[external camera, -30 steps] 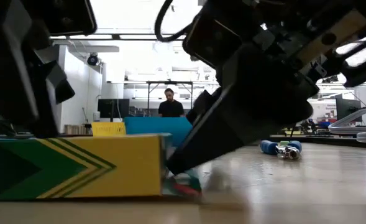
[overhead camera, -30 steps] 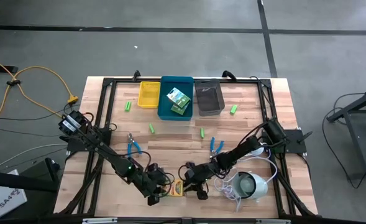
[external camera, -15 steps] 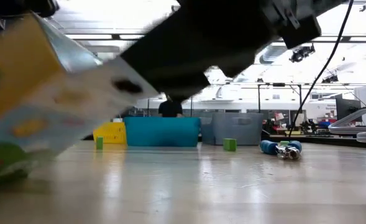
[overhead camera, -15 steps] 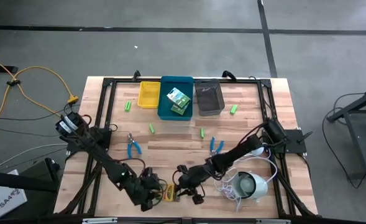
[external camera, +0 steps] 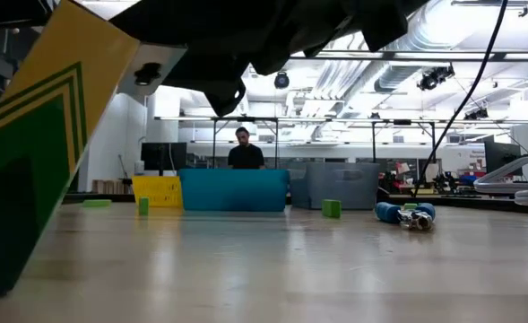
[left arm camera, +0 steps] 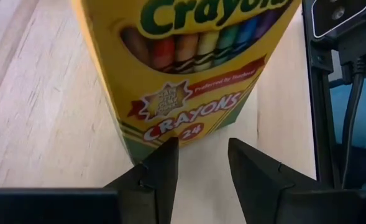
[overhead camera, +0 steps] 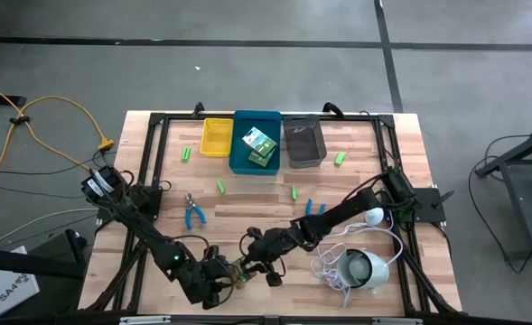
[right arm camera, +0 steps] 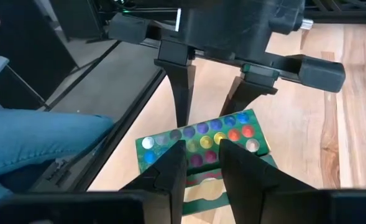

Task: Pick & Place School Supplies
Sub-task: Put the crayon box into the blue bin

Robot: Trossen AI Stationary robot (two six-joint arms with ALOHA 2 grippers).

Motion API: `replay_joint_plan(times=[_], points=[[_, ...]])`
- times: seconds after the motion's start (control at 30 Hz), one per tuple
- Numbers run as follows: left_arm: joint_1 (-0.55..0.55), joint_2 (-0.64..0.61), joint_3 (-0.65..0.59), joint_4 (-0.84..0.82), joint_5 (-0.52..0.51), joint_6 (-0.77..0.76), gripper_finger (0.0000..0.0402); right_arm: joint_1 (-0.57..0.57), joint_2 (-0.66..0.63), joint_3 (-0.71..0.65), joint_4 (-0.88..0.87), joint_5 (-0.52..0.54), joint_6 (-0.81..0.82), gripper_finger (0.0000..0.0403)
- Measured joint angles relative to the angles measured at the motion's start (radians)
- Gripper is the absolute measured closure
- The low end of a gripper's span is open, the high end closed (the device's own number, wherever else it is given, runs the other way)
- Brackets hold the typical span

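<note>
Tilting off the wood at the table's near edge, the crayon box (left arm camera: pixel 189 74) sits pinched at its open end by the right gripper (right arm camera: pixel 201 163). The left gripper (left arm camera: pixel 200 167) hovers just beside it, fingers apart. Light thin cardboard probably crushes easily; gripping across the narrow sides suits it.

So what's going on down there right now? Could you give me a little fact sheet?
Held item: crayon box, tilted
Right gripper: closed on the box's open end, it seems
Left gripper: open, just short of the box's other end
Blue bin: printed boxes inside
Lying loose: blue-handled pliers, green pieces
</note>
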State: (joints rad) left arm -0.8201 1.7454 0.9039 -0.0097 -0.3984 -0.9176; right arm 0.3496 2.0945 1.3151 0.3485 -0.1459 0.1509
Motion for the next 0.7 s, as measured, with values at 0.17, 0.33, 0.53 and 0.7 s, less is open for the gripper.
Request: replay_joint_plan(times=[0.17, 0.33, 0.53, 0.7], points=[[-0.010, 0.000, 0.000, -0.003, -0.026, -0.002, 0.0264, 0.001, 0.000, 0.002, -0.002, -0.005, 0.001, 0.0312], [-0.013, 0.000, 0.001, -0.008, -0.049, -0.003, 0.0264, 0.002, 0.001, 0.002, -0.002, -0.010, 0.001, 0.0312], [-0.017, 0.000, 0.001, -0.009, -0.053, -0.003, 0.0264, 0.002, 0.002, 0.002, -0.001, -0.034, 0.001, 0.0312], [-0.017, 0.000, 0.001, -0.009, -0.057, -0.003, 0.0264, 0.002, 0.002, 0.003, -0.001, -0.038, 0.001, 0.0312]])
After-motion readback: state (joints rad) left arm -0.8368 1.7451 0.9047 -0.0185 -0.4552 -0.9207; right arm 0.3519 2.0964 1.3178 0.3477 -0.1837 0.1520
